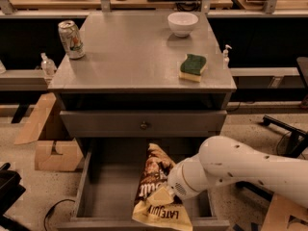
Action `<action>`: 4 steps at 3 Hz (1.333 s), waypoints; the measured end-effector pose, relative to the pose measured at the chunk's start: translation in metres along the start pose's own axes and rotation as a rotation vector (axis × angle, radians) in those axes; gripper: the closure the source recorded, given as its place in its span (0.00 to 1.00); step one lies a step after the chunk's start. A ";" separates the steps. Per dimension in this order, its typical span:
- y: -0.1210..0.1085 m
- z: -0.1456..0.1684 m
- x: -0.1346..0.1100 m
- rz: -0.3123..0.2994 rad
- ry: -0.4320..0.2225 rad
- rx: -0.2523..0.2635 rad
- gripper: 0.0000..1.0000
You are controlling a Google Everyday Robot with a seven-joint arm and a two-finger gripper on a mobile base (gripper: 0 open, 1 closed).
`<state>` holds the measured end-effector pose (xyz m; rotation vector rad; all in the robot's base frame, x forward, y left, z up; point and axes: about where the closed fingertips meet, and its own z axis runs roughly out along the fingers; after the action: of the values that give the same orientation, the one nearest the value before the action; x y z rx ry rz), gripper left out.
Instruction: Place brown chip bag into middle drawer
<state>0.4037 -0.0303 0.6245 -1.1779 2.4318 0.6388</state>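
Speckled floor up front, and the middle drawer [108,194] stands open at the cabinet's foot, grey bed showing. Over its right half the gripper [166,196] on the white arm [240,170] has its fingers clamped on the brown chip bag [153,174]: bag tilted, tan band low across the drawer's front rim. Behind, a shut drawer front with its knob [143,125]. Up on the grey top [125,61]: sponge [193,66] right, can [71,39] far left, white bowl [182,23] at the back

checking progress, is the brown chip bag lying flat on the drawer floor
No, the gripper over the middle drawer holds the brown chip bag upright.
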 end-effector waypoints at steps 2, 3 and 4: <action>-0.018 0.086 -0.017 0.031 -0.018 -0.068 1.00; -0.035 0.122 -0.033 0.060 -0.033 -0.099 1.00; -0.053 0.150 -0.045 0.066 -0.038 -0.120 1.00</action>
<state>0.4910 0.0509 0.5099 -1.1237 2.4385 0.8300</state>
